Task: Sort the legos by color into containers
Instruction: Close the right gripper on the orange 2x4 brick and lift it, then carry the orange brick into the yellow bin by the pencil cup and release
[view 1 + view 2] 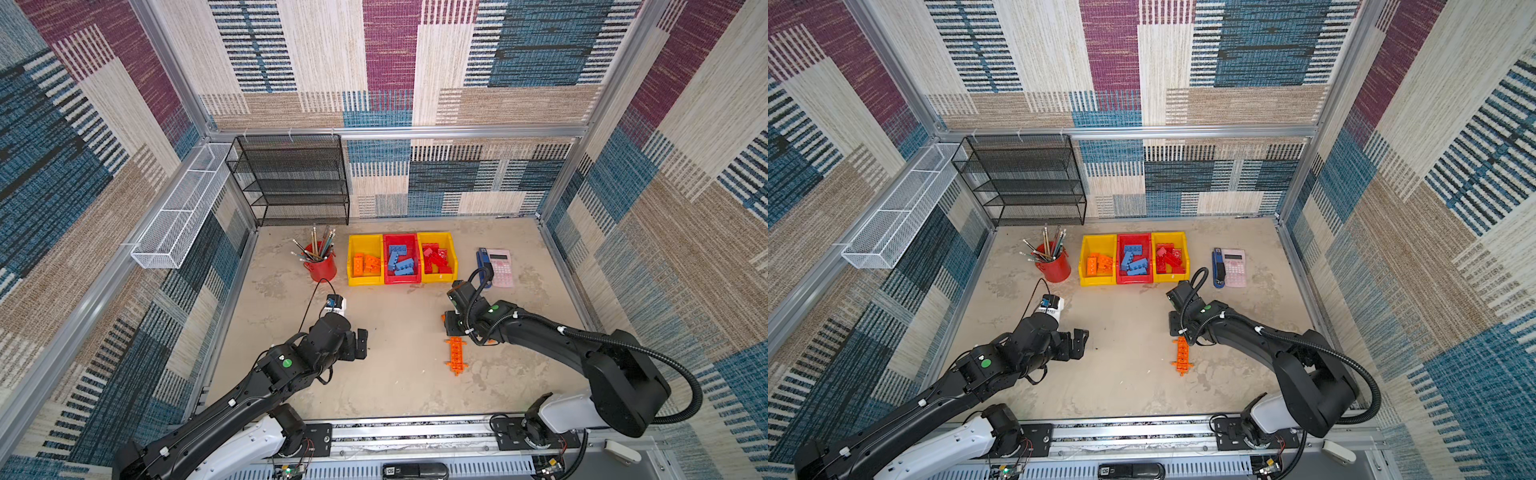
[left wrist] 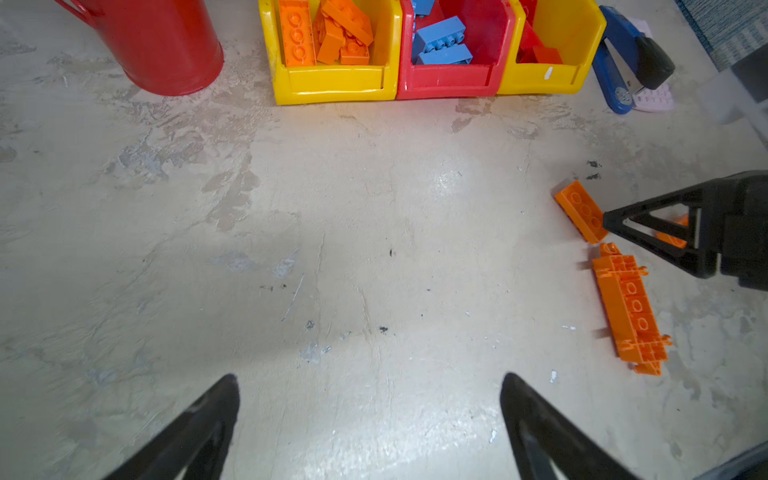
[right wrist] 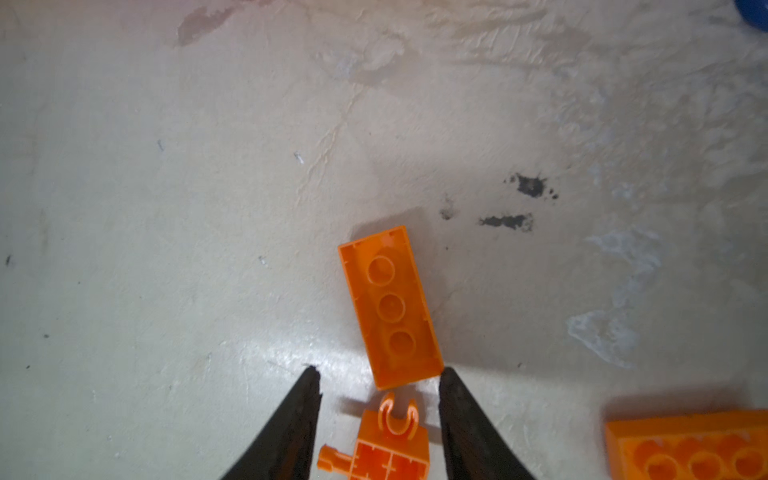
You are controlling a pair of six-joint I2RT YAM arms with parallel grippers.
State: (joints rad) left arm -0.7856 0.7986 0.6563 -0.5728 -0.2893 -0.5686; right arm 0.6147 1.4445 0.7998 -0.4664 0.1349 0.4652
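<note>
- The right gripper sits low at about four o'clock on the table. Its jaws are partly apart and straddle the forked tip of the long orange piece. Neither finger plainly presses it, so nothing is clamped.
- The left gripper hangs empty at eight o'clock, with its jaws wide apart.
- The bins line up at twelve o'clock. The yellow bin holds orange bricks, the red bin blue ones, and the second yellow bin red ones.
- Risk: the jaws would catch only the very tip, so the long piece could swing down or slip out when lifted.
- Risk: a loose orange brick lies just beyond the fingertips, one corner against a finger. Closing may shove it or pinch both together.
- Risk: the long piece may not lie flat in the yellow bin at eleven o'clock, and could hang over the lip.
</note>
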